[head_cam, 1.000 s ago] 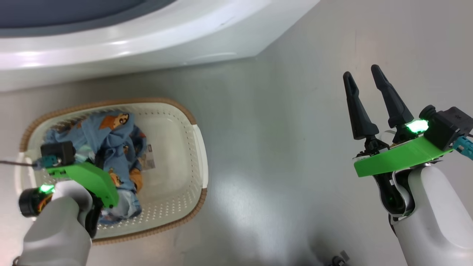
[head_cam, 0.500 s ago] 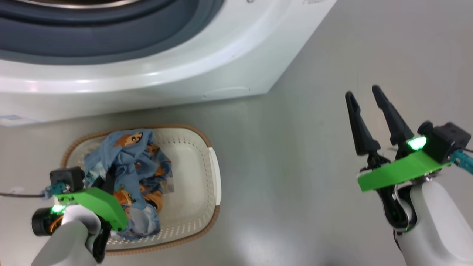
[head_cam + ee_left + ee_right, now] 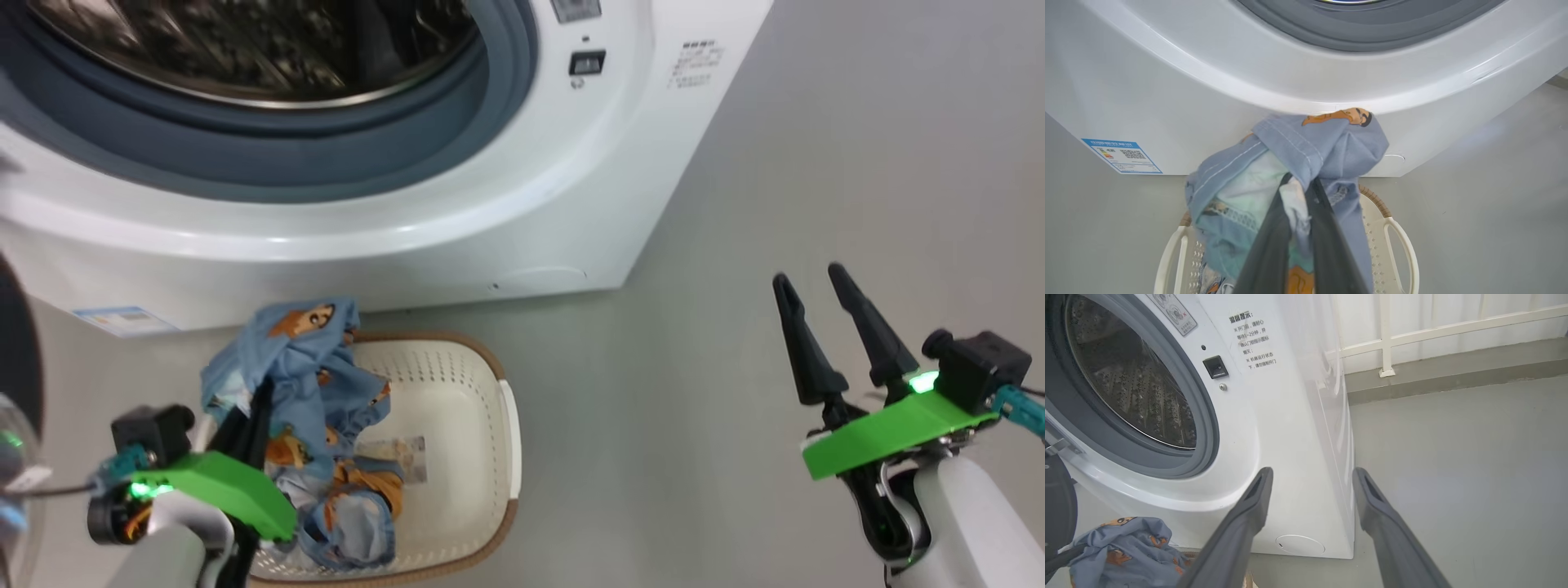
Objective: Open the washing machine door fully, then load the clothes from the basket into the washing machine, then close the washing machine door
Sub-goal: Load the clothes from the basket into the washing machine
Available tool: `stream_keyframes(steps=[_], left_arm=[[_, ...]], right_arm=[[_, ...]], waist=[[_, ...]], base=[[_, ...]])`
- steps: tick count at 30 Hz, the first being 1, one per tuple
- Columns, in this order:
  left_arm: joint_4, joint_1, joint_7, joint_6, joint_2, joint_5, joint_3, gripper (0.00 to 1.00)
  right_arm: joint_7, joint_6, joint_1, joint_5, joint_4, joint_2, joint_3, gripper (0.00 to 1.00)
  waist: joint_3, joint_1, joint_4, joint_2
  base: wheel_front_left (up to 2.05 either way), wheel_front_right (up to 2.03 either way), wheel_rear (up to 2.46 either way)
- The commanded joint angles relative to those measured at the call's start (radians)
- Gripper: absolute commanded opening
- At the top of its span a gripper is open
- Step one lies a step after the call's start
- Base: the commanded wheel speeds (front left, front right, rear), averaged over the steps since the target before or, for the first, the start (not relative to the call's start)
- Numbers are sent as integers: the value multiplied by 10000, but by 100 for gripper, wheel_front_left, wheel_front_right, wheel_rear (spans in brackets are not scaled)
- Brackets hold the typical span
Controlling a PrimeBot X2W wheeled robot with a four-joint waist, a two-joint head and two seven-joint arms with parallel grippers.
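Note:
My left gripper [image 3: 260,400] is shut on the clothes [image 3: 302,351], a light blue bundle with orange bears that hangs from it and trails down into the basket [image 3: 490,425]. In the left wrist view the left gripper [image 3: 1300,183] pinches the clothes [image 3: 1327,143] in front of the washing machine [image 3: 1208,81], above the basket [image 3: 1400,245]. The washing machine [image 3: 506,204] shows its steel drum [image 3: 245,41], and the washing machine door [image 3: 15,343] stands swung open at the far left. My right gripper [image 3: 807,276] is open and holds nothing, over the floor to the right; the right gripper [image 3: 1312,473] points at the machine's corner.
A blue sticker [image 3: 122,320] and a round flap [image 3: 543,279] sit low on the machine's front. A paper label [image 3: 392,457] lies inside the basket. Bare grey floor [image 3: 694,449] spreads to the right, with a white railing [image 3: 1412,335] behind.
The head camera has tilted up, bringing the drum into view. My left gripper has lifted the clothes higher, their top now above the basket's far rim. The right gripper stays open.

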Motion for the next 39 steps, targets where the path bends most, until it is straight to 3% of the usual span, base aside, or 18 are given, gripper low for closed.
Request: stream_keyframes(steps=[1,15,21,39], left_arm=[[-345,247,-119,117,323,159,386,0],[-5095,2717,-121,1023,330,1388,1799,0],[-6501,3395,-121,1261,210,1721,2094,0],[-7655,4168,-122,1594,56,1942,2159,0]], right_arm=[[-49,16,214,56,-200,-142,150,100],[-49,16,1078,192,-69,-450,40,100],[-49,16,1309,176,-118,-571,-18,100],[-49,16,1680,270,-128,-841,38,100]], waist=[[-548,0,290,0],[-1963,0,513,0],[-2347,0,491,0],[-2982,0,442,0]], base=[[0,0,0],[0,0,0],[0,0,0],[0,0,0]])
